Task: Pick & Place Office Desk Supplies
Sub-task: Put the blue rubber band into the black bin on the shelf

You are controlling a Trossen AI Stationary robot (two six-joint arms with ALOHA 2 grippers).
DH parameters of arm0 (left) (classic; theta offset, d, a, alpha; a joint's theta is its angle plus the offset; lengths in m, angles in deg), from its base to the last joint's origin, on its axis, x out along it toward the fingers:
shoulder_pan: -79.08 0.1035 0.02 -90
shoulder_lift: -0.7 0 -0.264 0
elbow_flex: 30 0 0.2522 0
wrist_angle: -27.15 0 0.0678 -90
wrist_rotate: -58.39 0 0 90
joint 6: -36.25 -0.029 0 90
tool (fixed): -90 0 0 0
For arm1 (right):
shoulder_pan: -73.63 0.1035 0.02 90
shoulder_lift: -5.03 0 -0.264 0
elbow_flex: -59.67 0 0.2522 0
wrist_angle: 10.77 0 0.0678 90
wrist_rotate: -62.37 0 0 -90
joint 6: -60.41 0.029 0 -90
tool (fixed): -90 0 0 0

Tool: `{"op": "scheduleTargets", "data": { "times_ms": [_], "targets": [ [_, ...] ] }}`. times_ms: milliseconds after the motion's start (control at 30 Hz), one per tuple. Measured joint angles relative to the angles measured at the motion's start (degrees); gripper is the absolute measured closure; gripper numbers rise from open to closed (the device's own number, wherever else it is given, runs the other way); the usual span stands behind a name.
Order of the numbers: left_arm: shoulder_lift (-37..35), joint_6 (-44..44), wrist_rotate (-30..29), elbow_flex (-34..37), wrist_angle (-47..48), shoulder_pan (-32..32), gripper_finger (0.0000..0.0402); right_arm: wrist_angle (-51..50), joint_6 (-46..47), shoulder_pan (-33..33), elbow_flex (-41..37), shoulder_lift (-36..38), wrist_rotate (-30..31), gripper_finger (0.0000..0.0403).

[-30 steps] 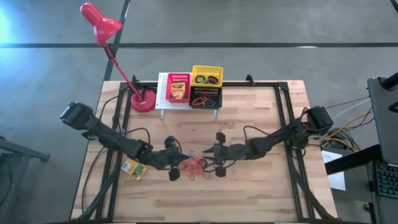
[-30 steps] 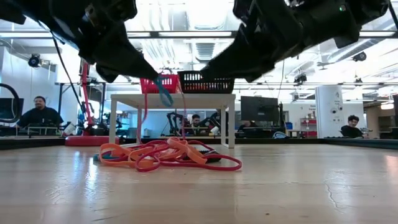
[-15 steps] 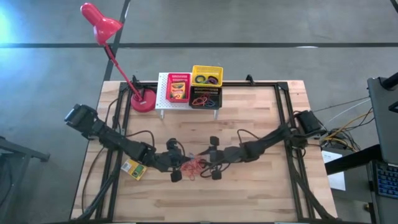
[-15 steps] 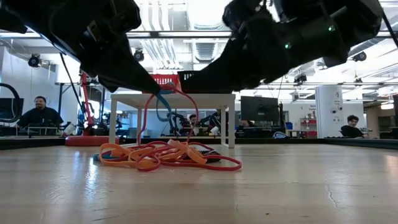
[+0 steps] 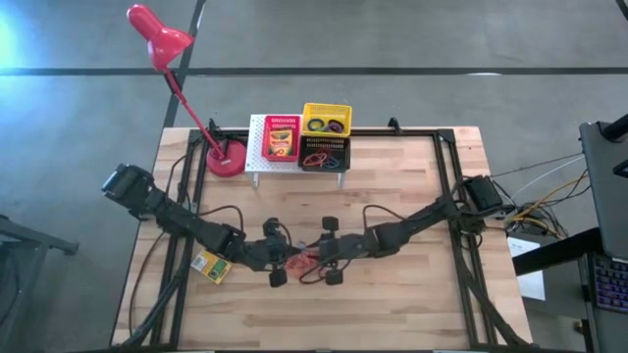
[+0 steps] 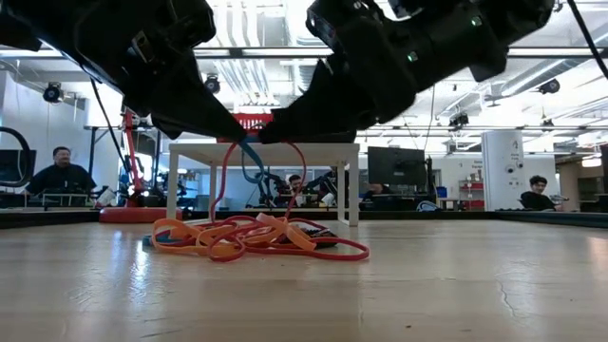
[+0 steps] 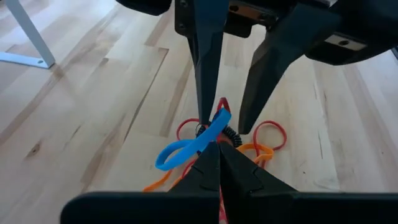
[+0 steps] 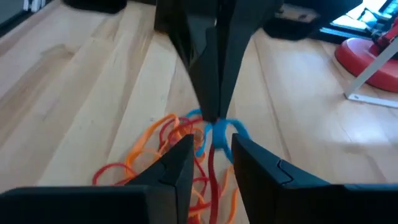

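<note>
Pinching: left gripper squeezes the blue band and a red one.
Facing: right gripper, fingers apart (around the band).
Below: band pile.

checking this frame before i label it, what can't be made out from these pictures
- High view: the rubber band pile is mostly covered by the left gripper and right gripper; bands cannot be counted.
- Low view: whether the right gripper touches the blue band is hidden by the dark fingertips.
- High view: contents of the black basket and yellow basket are too small to identify.
- High view: the yellow-and-green box is partly hidden by the left arm.
</note>
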Motion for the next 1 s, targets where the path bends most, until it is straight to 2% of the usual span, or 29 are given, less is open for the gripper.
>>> {"op": "scheduleTargets", "data": {
  "times_ms": [300, 533, 667, 800, 1000],
  "targets": [
    [0.0, -0.7, 0.0, 0.0, 0.0, 0.0, 0.0401, -1.2, 0.4, -0.2, 1.7, 0.0, 0.0, 0.0336],
    [0.0, -0.1, 0.0, 0.0, -0.1, 0.0, 0.0400, -2.6, 2.6, -0.7, 1.5, 0.0, 0.0, 0.0386],
    [0.0, 0.3, 0.0, 0.0, -0.1, 0.0, 0.0397, -2.7, 2.7, -0.6, 1.5, 0.2, 0.0, 0.0393],
    [0.0, 0.9, 0.0, 0.1, 0.8, 0.0, 0.0358, -6.5, 3.6, -0.6, 1.8, 0.3, 0.0, 0.0393],
    [0.0, 7.4, 0.0, 2.9, 1.6, 0.2, 0.0250, -19.2, 6.9, -0.6, 5.7, 0.3, 0.0, 0.0394]
  ]
}}
